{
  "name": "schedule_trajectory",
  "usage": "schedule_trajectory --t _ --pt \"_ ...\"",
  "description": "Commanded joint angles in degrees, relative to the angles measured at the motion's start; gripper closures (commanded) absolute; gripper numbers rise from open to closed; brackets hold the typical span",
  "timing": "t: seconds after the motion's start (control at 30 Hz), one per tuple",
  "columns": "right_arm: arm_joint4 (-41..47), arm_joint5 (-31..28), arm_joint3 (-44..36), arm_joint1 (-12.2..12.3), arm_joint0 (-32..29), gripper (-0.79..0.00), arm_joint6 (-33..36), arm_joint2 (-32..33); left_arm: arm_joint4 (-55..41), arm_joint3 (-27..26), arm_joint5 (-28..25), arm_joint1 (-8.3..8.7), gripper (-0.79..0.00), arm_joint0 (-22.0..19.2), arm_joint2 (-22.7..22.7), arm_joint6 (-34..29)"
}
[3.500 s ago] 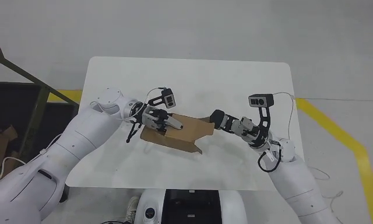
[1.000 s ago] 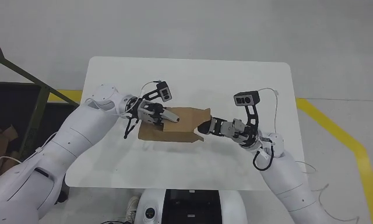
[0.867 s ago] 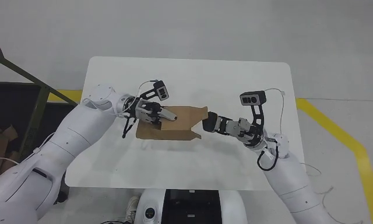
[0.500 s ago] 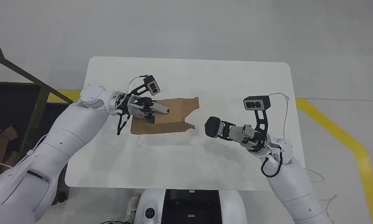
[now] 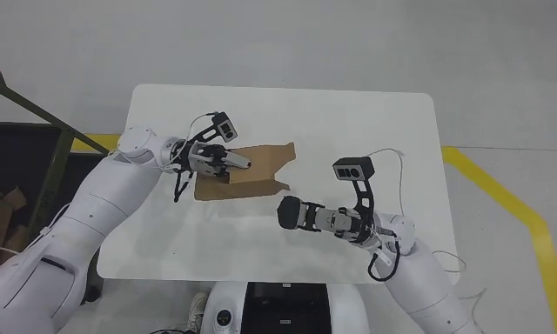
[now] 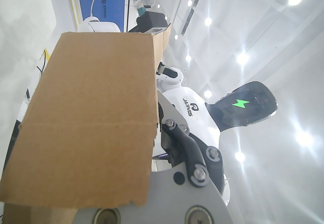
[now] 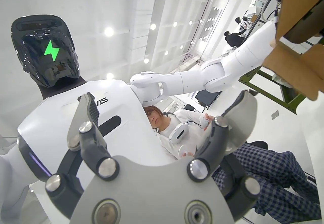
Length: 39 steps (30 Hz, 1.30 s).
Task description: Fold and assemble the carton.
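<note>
Carton [image 5: 261, 164]: I count one, brown cardboard and partly folded, held above the left half of the white tabletop [image 5: 365, 125], about midway between its far and near edges. My left gripper [image 5: 235, 161] pinches the carton's left end, and in the top view it hides part of that end. In the left wrist view a cardboard panel [image 6: 88, 108] lies right against the gripper. My right gripper [image 5: 290, 215] is nearer the near edge, apart from the carton's right end, with its jaws spread [image 7: 164, 100] around nothing; the carton [image 7: 293, 70] shows beyond it. One yellow floor stripe [image 5: 496, 193] runs past the right edge.
</note>
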Motion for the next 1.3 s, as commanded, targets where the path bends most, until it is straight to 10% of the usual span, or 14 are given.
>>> schedule_trajectory --t 0.0,0.83,1.27 --pt "-1.3 -0.7 0.8 -0.1 0.3 -0.785 -1.4 0.1 0.1 -0.6 0.3 -0.03 0.0 0.3 -0.2 0.0" --pt "-0.5 -1.1 4.0 -1.1 4.1 -0.785 -3.4 -2.3 3.4 -7.9 3.2 1.13 0.0 2.8 -1.8 0.0" --pt "-4.9 -4.1 4.4 0.8 1.5 -0.785 -5.6 8.7 2.6 -8.1 3.7 1.52 0.0 3.3 -1.4 0.0"
